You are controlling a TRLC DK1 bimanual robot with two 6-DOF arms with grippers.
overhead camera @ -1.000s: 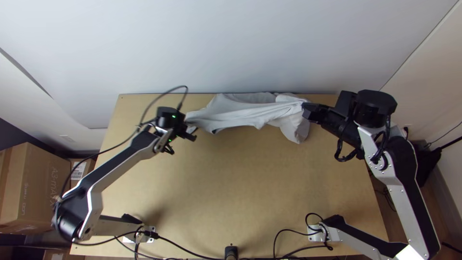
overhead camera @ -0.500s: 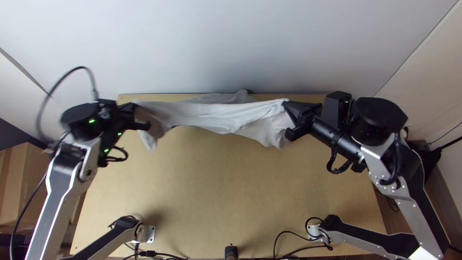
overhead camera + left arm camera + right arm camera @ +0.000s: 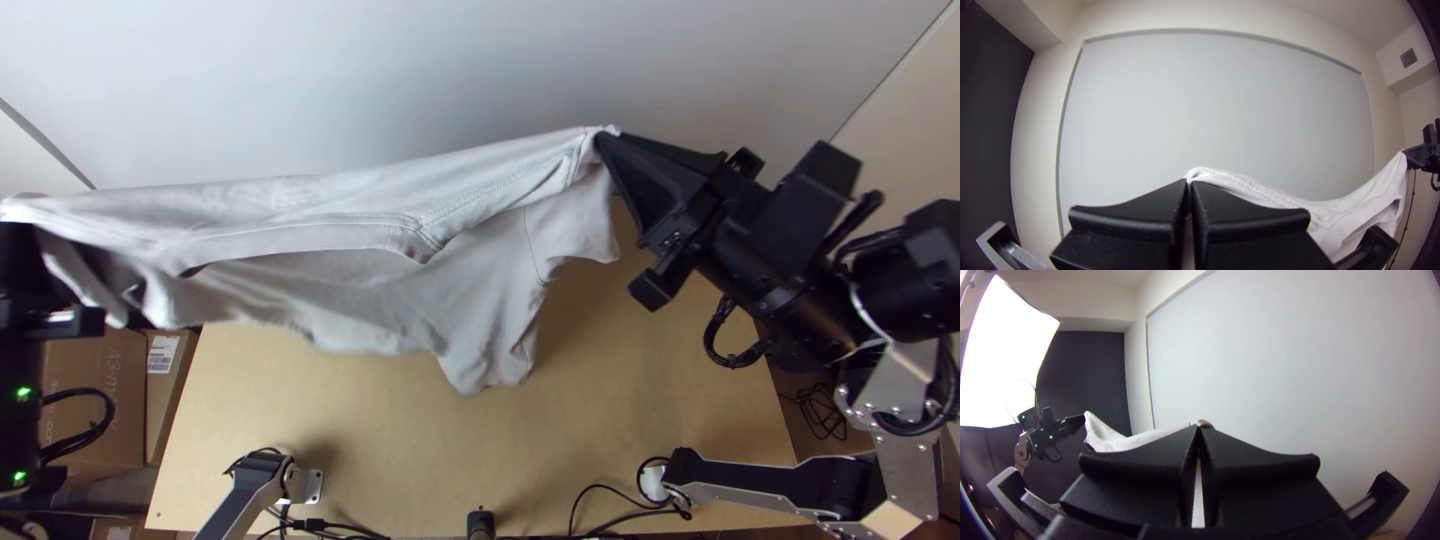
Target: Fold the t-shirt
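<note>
In the top view my left gripper (image 3: pixel 25 255) is at the far left edge and my right gripper (image 3: pixel 605 140) is at the upper right, both raised. A light grey t-shirt (image 3: pixel 350 290) hangs stretched between them above the table, its lower part drooping in loose folds. The left wrist view has my left gripper (image 3: pixel 1189 185) shut on one end of the shirt (image 3: pixel 1270 195), which runs across to the right arm. In the right wrist view my right gripper (image 3: pixel 1198 430) is shut on the other end of the shirt (image 3: pixel 1120 442).
The wooden table (image 3: pixel 420 450) lies below the shirt. Cables (image 3: pixel 600 490) run along its near edge beside the arm bases. Cardboard boxes (image 3: pixel 100 390) stand left of the table, and a pale wall (image 3: pixel 400 70) rises behind it.
My left gripper, by the shirt's left end a second ago, has moved far left and up; my right gripper has risen too. The shirt went from bunched at the table's far edge to stretched in the air.
</note>
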